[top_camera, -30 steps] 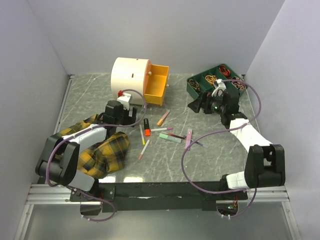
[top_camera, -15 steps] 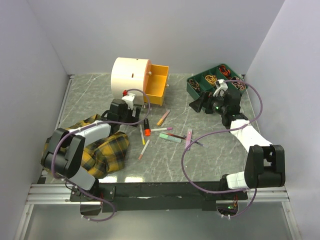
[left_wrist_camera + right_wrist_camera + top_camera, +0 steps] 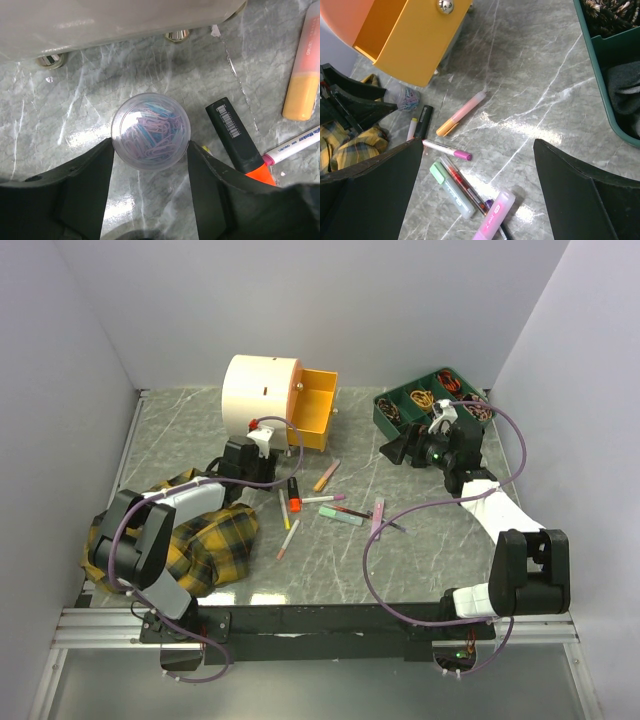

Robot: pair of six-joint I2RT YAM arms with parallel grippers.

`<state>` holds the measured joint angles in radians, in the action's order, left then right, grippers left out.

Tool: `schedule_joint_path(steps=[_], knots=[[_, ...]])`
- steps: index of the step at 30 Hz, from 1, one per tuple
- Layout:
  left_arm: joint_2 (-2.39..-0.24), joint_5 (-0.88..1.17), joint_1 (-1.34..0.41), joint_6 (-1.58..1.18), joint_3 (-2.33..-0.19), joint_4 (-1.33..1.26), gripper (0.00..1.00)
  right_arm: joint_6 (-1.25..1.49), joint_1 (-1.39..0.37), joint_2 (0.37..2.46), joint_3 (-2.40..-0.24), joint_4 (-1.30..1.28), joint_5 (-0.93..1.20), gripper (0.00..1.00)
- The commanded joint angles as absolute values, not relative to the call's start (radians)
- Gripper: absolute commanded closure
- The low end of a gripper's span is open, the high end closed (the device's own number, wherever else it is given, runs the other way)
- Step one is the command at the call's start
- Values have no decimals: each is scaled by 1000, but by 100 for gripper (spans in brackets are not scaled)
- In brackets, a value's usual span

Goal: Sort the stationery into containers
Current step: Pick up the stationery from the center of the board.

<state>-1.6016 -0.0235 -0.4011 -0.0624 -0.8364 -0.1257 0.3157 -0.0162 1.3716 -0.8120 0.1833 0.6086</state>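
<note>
**A:** Grey marble tabletop (image 3: 420, 560), lilac walls. Status on the left gripper (image 3: 150, 150)?

**B:** It's low, by the chest (image 3: 260, 390) at the far edge, left of centre. The jaws are half-wide around the pot (image 3: 150, 131). The wrist view shows a finger (image 3: 95, 185) against each side of its wall. The pot sits on the tabletop and isn't lifted. It's clear and full of paper clips.

**A:** Right gripper (image 3: 479, 145)?

**B:** Jaws fully wide, holding nothing. It hangs over the far right of the tabletop, next to the green tray (image 3: 599, 75).

**A:** And the rest of the stationery?

**B:** Pens and markers (image 3: 335, 510) are scattered mid-tabletop, none sorted. The drawer (image 3: 312, 410) is pulled out, and I can't see anything inside it from above.

**A:** Risks on the pot?

**B:** Three main ones.
- **Slip:** the wall is round and slick, so an off-centre squeeze could squirt it out forward, towards the chest's feet (image 3: 177, 35).
- **Spill:** I can't tell how the lid seats. If the pot tips on the lift, clips could go everywhere.
- **Neighbour:** the black highlighter (image 3: 235, 137) lies just beside the right-hand finger. Any sideways drift would shove it and roll the marker next to it.

**A:** Clearance for the lift?

**B:** The chest body overhangs just beyond the pot, so I'd guess a forward-arcing lift clips it. The arm also lies along the cloth (image 3: 215, 530), and its cable could drag a fold.
</note>
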Motion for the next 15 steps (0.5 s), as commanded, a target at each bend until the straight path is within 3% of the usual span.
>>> schedule_joint_path(steps=[1,7,15], knots=[[-1603,-8,-408,-51,-874,-126,42,319,-6,1365,-801,241,603,0],[-1583,-9,-408,-48,-861,-124,60,321,-8,1364,-798,244,601,0],[-1493,14,-408,-52,-816,-49,63,318,-5,1365,-802,238,600,0]])
